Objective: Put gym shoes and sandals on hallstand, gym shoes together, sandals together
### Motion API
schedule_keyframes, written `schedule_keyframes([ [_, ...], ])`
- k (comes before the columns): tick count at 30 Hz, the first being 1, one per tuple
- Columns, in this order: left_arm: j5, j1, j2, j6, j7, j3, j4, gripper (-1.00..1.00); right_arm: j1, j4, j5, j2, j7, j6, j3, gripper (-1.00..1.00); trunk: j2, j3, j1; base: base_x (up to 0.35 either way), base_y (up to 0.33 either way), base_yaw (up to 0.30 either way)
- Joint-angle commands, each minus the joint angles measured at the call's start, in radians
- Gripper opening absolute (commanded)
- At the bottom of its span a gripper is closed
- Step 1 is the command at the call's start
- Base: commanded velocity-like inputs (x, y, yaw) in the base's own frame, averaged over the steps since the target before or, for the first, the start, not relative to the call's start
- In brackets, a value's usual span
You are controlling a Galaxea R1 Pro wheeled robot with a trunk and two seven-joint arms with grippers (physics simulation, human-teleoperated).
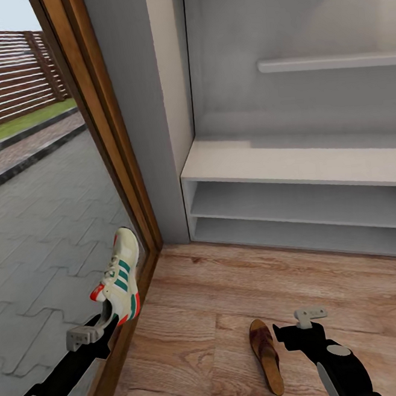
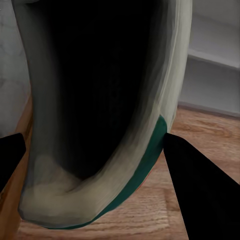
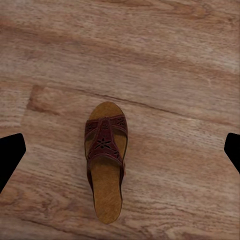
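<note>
Cream-white gym shoe (image 1: 121, 277) with green stripes and red-orange heel patch is up off the floor, clamped in the left gripper (image 1: 107, 320) at the heel end, toe pointing up and away, in front of the wooden door frame (image 1: 103, 128) at head view left. Left wrist view: shoe opening (image 2: 95, 100) dark and close up, both dark fingers (image 2: 200, 185) against the heel sides, green sole edge touching one of them; left gripper is closed on the shoe. Right gripper (image 1: 310, 320) hangs above the wood-grain corridor floor (image 1: 231, 291), holding nothing; right wrist view has the fingertips (image 3: 10, 155) at opposite picture edges, so jaws spread wide. One dark brown sandal (image 1: 266, 355) lies flat on the floor just beside the right gripper, toward the robot's left of it, sole down, strap up. Right wrist view puts the same sandal (image 3: 105, 162) between the open fingers but well below them, not touched. White hallstand (image 1: 291, 162) sits ahead against the wall, flat top and two open shelf compartments, nothing on the visible part. Thin white wall shelf (image 1: 330, 62) above it. Paved yard (image 1: 37, 225) and slatted fence (image 1: 10, 71) visible through the doorway. Second gym shoe and second sandal: cannot tell where from these views.
</note>
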Motion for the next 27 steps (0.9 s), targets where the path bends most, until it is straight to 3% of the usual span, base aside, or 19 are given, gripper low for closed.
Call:
schedule_keyframes([
  [1, 0.010, 0.000, 0.000, 0.010, -0.006, 0.001, 0.000, -1.00, 0.000, -0.001, 0.002, 0.000, -0.001, 0.005, 0.001, 1.00, 0.000, -0.001, 0.000, 0.000, 0.006, 0.000],
  [27, 0.018, 0.000, -0.001, -0.004, -0.014, -0.005, -0.003, -1.00, 0.000, -0.002, 0.004, 0.000, 0.000, 0.005, 0.000, 1.00, 0.000, -0.001, 0.000, 0.000, 0.000, 0.000],
])
